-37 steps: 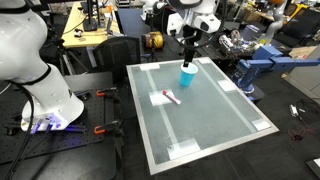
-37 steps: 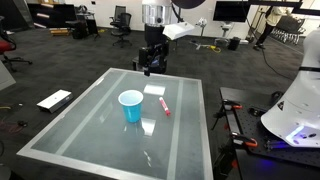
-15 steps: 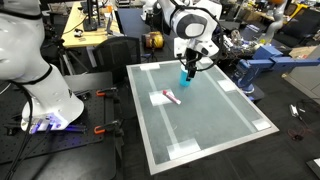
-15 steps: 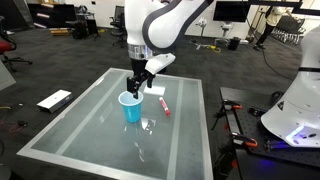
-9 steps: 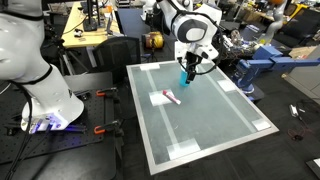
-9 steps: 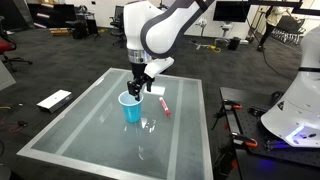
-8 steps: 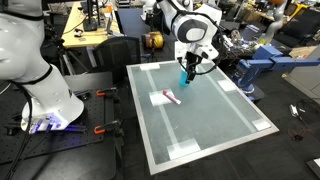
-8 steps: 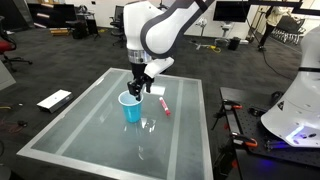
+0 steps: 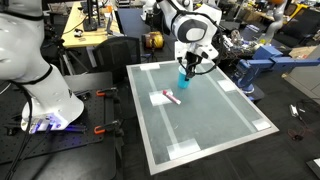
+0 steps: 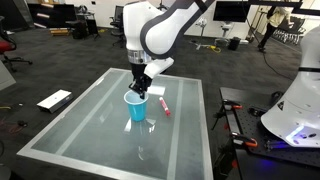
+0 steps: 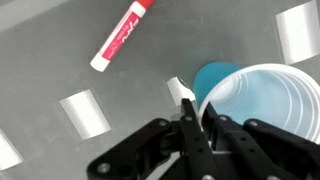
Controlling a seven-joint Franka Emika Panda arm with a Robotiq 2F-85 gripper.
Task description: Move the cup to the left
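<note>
The cup (image 10: 137, 108) is light blue, open side up, and stands on the glass table (image 10: 90, 125) under the arm. In the wrist view the cup (image 11: 262, 100) fills the right side, with its white rim wall caught between the two black fingers. My gripper (image 11: 197, 110) is shut on that rim, one finger inside the cup and one outside. In both exterior views the gripper (image 9: 185, 68) (image 10: 139, 92) points straight down onto the cup (image 9: 183, 77). The cup's base still touches the table.
A white-and-red marker (image 10: 162, 106) (image 9: 170, 97) (image 11: 122, 35) lies flat beside the cup. White tape patches (image 11: 84, 112) mark the tabletop. Around the table (image 9: 215, 125) are a white robot base (image 9: 45, 100), chairs and lab benches.
The jaws have closed from open onto the cup's rim. The cup has shifted a little toward the marker in an exterior view. The arm has stayed over the cup.
</note>
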